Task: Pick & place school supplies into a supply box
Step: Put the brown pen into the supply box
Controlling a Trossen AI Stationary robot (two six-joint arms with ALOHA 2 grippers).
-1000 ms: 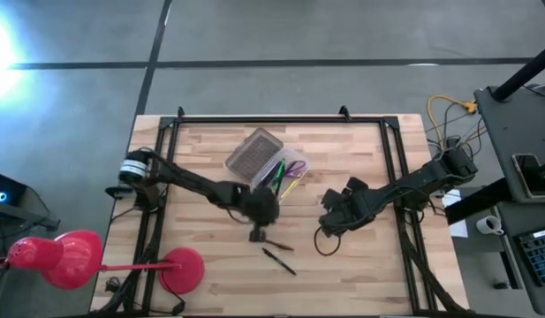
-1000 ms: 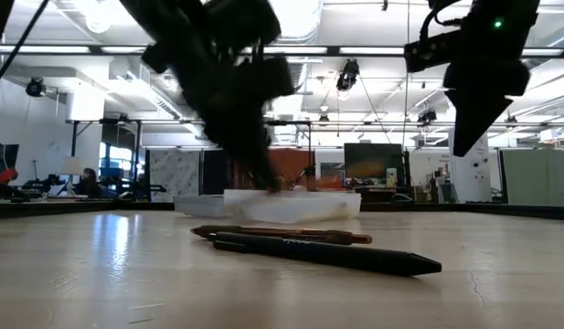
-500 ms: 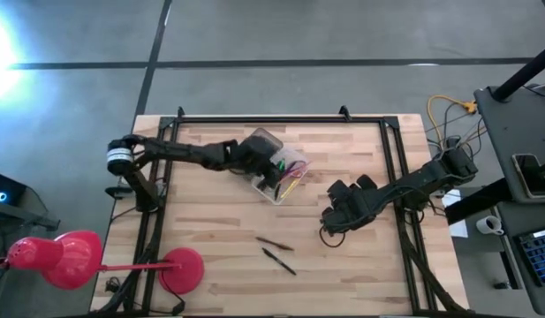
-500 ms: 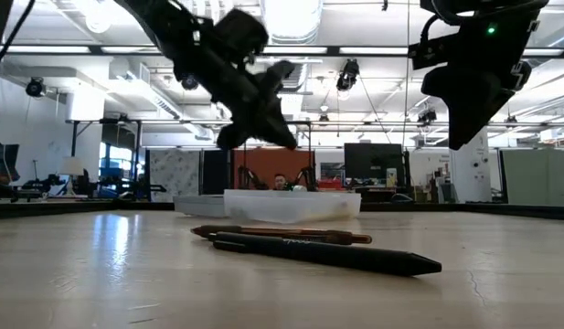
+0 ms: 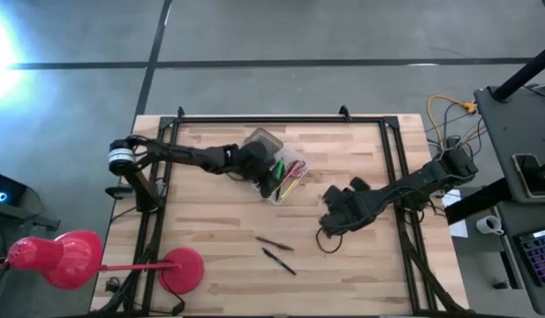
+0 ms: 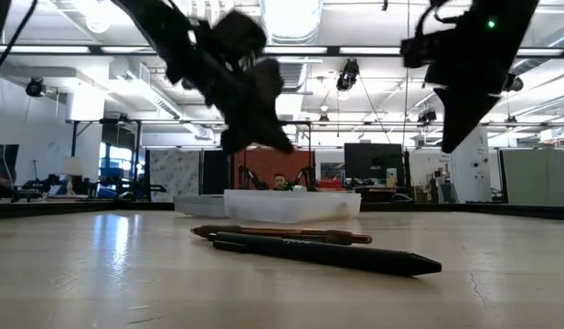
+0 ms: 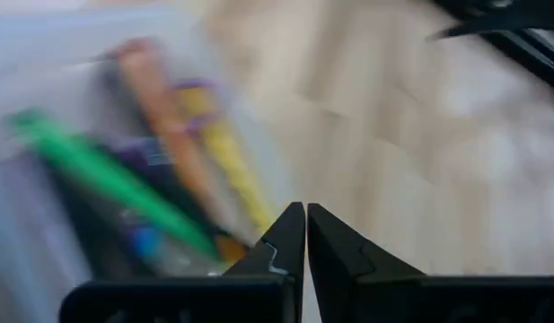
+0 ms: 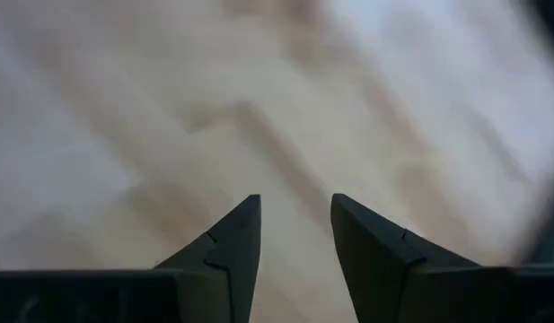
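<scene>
The clear supply box lies open at the table's far middle, its greyish lid beside it. Green, orange and yellow pens and purple-handled scissors lie in it. My left gripper hovers over the box, shut, and nothing shows between its tips. Two dark pens lie flat on the wood near the table's middle front; they also show in the low view. My right gripper hangs open above bare wood, right of the pens.
A black metal frame runs along the table's left, far and right sides. A red lamp stands at the near left corner. Cables lie off the far right corner. Bare wood lies near the front right.
My left gripper has risen from beside the two loose pens and gone toward the table's far edge, ending over the open box. The two pens on the wood have stayed where they were. My right gripper has kept roughly its place.
</scene>
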